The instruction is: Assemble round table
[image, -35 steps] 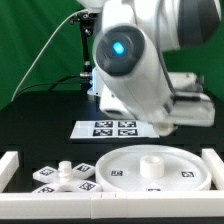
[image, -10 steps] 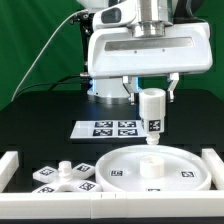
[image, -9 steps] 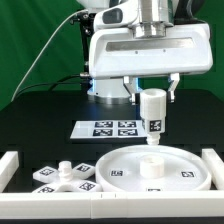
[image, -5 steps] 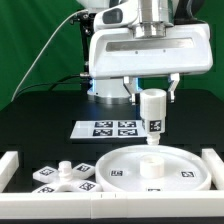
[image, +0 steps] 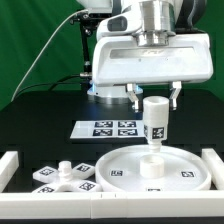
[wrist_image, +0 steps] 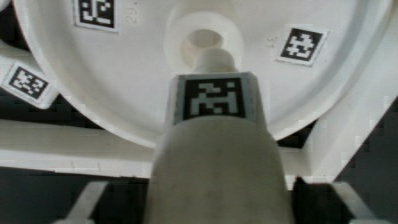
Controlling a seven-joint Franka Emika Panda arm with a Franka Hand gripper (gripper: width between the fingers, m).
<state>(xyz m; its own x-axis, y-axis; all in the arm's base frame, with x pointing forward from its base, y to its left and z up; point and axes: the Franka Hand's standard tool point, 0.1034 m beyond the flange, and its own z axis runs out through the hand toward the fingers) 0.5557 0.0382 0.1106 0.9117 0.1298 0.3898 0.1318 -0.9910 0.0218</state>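
The large rimmed round disc (image: 153,171) lies on the black table at the front, with a raised hub (image: 150,166) at its middle. My gripper (image: 154,103) is shut on the short cylindrical leg (image: 155,124), held upright with its lower end just above or touching the hub. In the wrist view the leg (wrist_image: 214,140) fills the middle, its tag facing the camera, with the disc (wrist_image: 125,70) and its hub (wrist_image: 206,42) beyond. The four-armed cross-shaped base (image: 63,178) lies at the front on the exterior view's left.
The marker board (image: 108,128) lies behind the disc. A white blocky border rail (image: 8,165) runs along the front and both sides of the work area. The robot base stands at the back, before a green backdrop.
The arm swung from behind the disc to above it. In the last half second the gripper and leg moved down and slightly toward the exterior view's right, nearer the hub.
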